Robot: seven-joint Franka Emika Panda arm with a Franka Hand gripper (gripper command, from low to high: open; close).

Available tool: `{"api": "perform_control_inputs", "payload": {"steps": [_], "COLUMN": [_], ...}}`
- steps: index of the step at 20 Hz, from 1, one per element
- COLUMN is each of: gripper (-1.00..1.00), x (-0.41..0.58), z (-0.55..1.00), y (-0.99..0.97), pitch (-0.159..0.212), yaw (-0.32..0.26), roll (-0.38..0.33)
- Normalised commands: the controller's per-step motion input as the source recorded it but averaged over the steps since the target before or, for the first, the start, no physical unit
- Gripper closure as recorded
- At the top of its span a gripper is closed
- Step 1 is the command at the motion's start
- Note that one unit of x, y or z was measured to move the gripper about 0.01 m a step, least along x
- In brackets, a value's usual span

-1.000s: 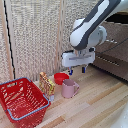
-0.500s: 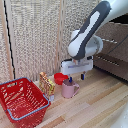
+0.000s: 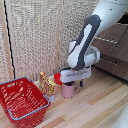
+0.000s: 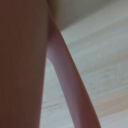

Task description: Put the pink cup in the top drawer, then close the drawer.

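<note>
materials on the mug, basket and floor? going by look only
Mug: matte pale pink, no glare; ceramic or plastic, can't tell. The wrist view shows the same dull pink on its handle.
Basket: red open grid with a pale rim; looks like moulded plastic.
Floor: light wood planks, grain and seams visible, low sheen; real wood or laminate is open.

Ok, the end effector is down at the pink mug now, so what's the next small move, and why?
Probably close gently on the pink mug. The end effector sits right at its rim on the floor, and the wrist view shows its dark wall, pink handle and bare wood. It hasn't closed yet.
</note>
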Motion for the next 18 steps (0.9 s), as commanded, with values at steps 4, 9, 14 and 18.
{"api": "perform_control_inputs", "payload": {"steps": [4,9,14,18], "gripper": [1.0,1.0,1.0,1.0], "x": [0.021,0.006,-0.079,-0.031], "z": [-0.26,-0.24,-0.17,-0.03], "y": [0.28,0.3,0.2,0.04], "pitch": [0.0,0.0,0.053,0.022], "yaw": [0.134,0.119,0.036,0.027], "roll": [-0.144,-0.143,-0.069,-0.047]}}
